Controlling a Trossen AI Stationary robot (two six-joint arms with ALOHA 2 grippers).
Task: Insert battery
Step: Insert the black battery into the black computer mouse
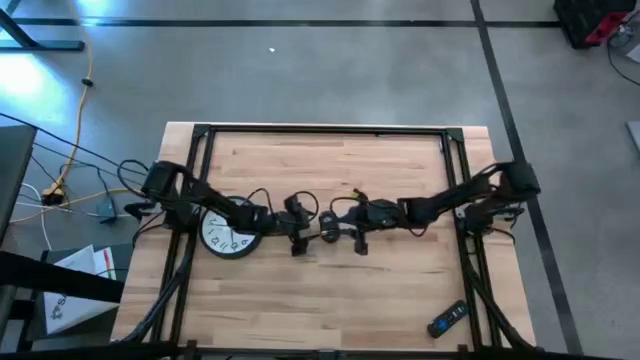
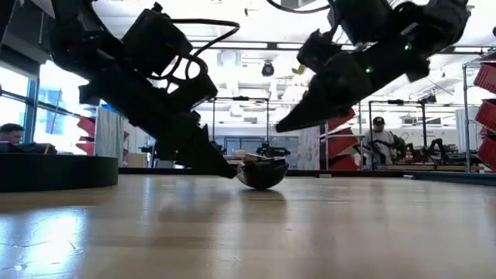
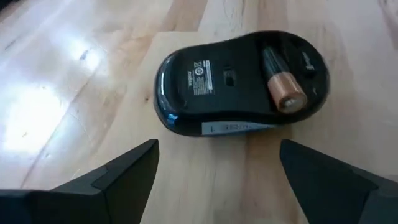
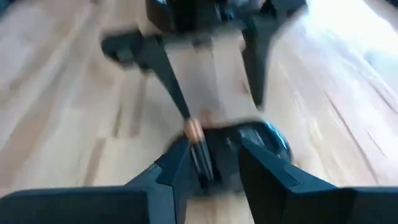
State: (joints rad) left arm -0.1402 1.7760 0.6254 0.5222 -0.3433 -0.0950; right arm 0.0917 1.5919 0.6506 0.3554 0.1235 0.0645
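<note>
Left claw (image 3: pixel 217 177) spread before mouse (image 3: pixel 239 81)

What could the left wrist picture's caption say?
Upside-down black mouse on wooden table, a battery lying in its open compartment.

Two dark, nearly black jointed arms show in the high view, the left arm (image 1: pixel 185 200) at centre left of the frame and the right arm (image 1: pixel 470 195) at centre right, each built of slim links with bulkier blocks at the joints. Thin black cables loop loosely off both arms near the frame's centre. In the low view the arm casings look matte and angular, with small green lights on the housing at upper right. The left gripper (image 3: pixel 217 171) has flat, dark grey, wedge-shaped fingers with bevelled edges; the right gripper (image 4: pixel 211 168) has similar dark, tapering plastic fingers
</note>
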